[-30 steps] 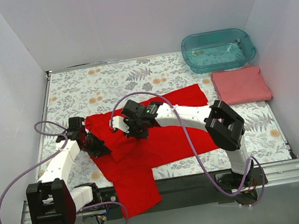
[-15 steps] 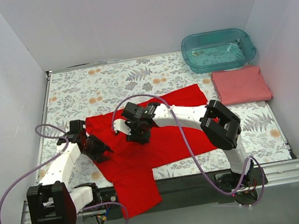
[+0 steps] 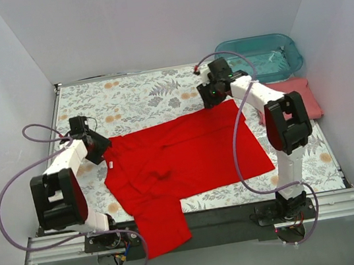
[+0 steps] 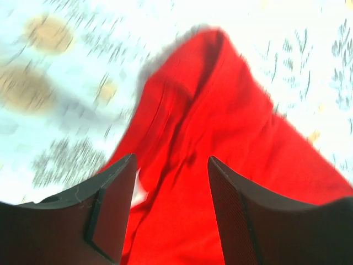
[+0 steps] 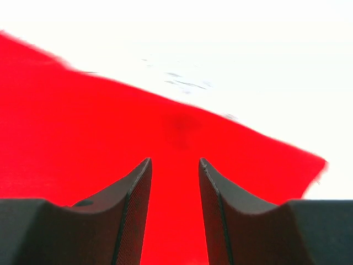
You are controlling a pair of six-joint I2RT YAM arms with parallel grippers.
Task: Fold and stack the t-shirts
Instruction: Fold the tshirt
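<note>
Now | red shirt (image 3: 188, 161) spread out | left hand (image 3: 99, 148) released | right hand (image 3: 209, 99) released, at far edge

The red t-shirt (image 3: 181, 162) under both grippers is one plain bright red, with no print. The left gripper (image 4: 172, 160) and the right gripper (image 5: 174, 161) have matt black fingers, finely meshed on their inner faces. Past the left gripper's tips the table cover (image 3: 132, 102) is white with grey leaf sprigs and orange blooms. Just beyond the right gripper is a translucent teal tub (image 3: 293, 55), and beside that gripper a plain salmon-pink t-shirt (image 3: 311, 100). The arms (image 3: 254, 93) are white with black joints
</note>
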